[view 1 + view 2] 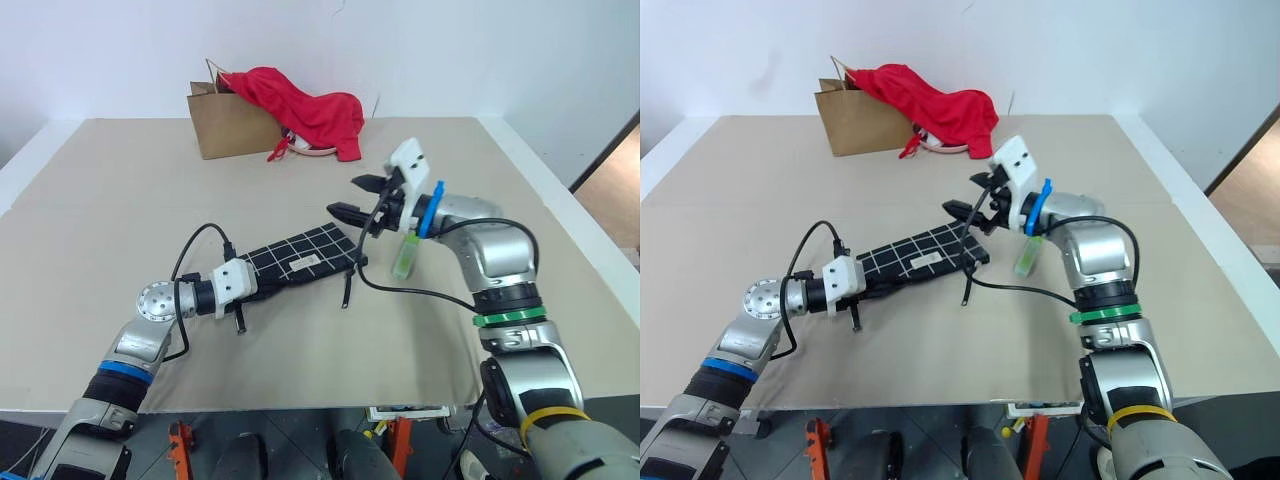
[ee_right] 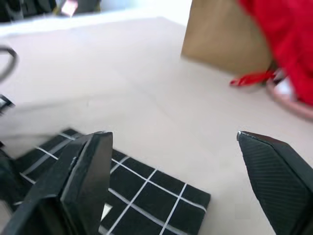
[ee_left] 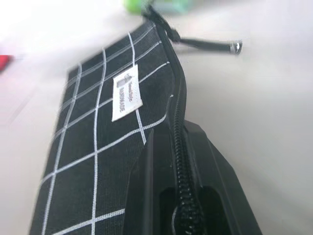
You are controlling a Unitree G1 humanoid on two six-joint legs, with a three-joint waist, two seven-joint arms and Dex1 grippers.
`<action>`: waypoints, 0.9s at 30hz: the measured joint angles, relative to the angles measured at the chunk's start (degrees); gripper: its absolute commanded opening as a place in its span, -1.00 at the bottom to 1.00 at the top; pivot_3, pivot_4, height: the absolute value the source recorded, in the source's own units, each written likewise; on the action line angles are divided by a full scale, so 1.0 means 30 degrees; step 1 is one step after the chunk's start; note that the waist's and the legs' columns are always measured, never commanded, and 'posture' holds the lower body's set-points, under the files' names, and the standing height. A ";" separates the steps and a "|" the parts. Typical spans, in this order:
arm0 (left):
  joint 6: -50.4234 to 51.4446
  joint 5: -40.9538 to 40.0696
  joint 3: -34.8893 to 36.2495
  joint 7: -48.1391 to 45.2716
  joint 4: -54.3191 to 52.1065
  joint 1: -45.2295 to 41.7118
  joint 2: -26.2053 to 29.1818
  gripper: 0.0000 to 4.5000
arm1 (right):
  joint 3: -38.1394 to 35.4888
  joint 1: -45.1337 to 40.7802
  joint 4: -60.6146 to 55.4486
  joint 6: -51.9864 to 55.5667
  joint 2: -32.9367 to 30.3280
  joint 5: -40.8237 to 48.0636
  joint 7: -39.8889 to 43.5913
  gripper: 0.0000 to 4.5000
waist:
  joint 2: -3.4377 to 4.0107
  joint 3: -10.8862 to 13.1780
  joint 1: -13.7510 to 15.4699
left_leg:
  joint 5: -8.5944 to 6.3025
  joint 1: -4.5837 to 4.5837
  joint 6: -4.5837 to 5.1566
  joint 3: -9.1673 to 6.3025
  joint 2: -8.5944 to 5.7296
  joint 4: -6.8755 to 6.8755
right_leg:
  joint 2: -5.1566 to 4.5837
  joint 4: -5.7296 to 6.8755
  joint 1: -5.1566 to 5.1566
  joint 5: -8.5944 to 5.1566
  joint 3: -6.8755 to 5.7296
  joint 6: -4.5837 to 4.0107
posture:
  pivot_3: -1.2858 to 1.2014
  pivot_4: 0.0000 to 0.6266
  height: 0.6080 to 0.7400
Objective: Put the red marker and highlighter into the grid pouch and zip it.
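Grid pouch [image 1: 300, 262] lies flat near the middle of the table [image 1: 120, 200], and from my head view I pinch its near-left end with my left gripper [image 1: 252, 285], fingers clamped together on the fabric, I judge to hold it steady. My right gripper [image 1: 362, 198] hovers above the pouch's far end with fingers spread wide and nothing between them. At about three o'clock of the pouch the highlighter [image 1: 403, 258] lies on the table, not yet inside. The brown paper bag [image 1: 228, 122] at twelve o'clock carries a red cloth [image 1: 305, 112]. Through my left wrist, the zipper [image 3: 182, 161] runs between my closed fingers; whether the mouth is shut I cannot tell. Through my right wrist, my parted fingers [image 2: 88, 171] frame the pouch corner.
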 measured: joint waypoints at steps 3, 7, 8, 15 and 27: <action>0.2644 -0.0890 0.0835 0.1350 -0.1103 -0.0574 -0.0534 -1.00 | -0.0364 0.0660 -0.0692 0.0642 -0.0716 0.0052 -0.0539 0.83 | -0.0001 0.0000 -0.0007 | 0.0002 -0.0128 -0.0002 -0.0038 -0.0023 0.0019 | 0.0004 0.0010 -0.0097 0.0009 -0.0017 -0.0004 | 0.03 -0.52 1.00; 0.4842 -0.1588 0.1216 0.2266 -0.2489 -0.0856 -0.0818 -1.00 | -0.0636 0.1649 -0.1862 0.1758 -0.1070 0.0202 -0.1413 0.83 | 0.0002 0.0000 -0.0092 | 0.0001 -0.0143 -0.0002 -0.0051 -0.0016 0.0004 | 0.0018 0.0027 -0.0140 0.0014 0.0006 -0.0013 | 0.03 -0.52 1.00; 0.5163 -0.1712 0.1214 0.2315 -0.2640 -0.0857 -0.0877 -1.00 | -0.0711 0.1974 -0.2356 0.2030 -0.1052 0.0303 -0.1636 0.83 | 0.0002 0.0000 -0.0088 | 0.0002 -0.0144 -0.0003 -0.0058 -0.0014 -0.0003 | 0.0023 0.0030 -0.0144 0.0014 -0.0002 -0.0015 | 0.03 -0.52 1.00; 0.5865 -0.1861 0.1209 0.2355 -0.2801 -0.0850 -0.0884 -1.00 | -0.0461 0.3472 -0.3264 0.3229 -0.0209 0.0241 -0.3769 0.83 | 0.0001 0.0000 -0.0069 | 0.0017 -0.0147 -0.0025 -0.0056 -0.0016 0.0010 | 0.0031 0.0036 -0.0142 0.0031 -0.0019 -0.0039 | 0.03 -0.52 1.00; 0.6527 -0.1953 0.1212 0.2750 -0.3209 -0.0847 -0.1049 -1.00 | 0.0326 0.3729 -0.2354 0.3937 0.0810 0.0067 -0.4724 0.83 | 0.0001 0.0001 -0.0065 | 0.0019 -0.0151 -0.0028 -0.0058 -0.0011 0.0010 | 0.0042 0.0035 -0.0144 0.0035 -0.0021 -0.0037 | 0.03 -0.52 1.00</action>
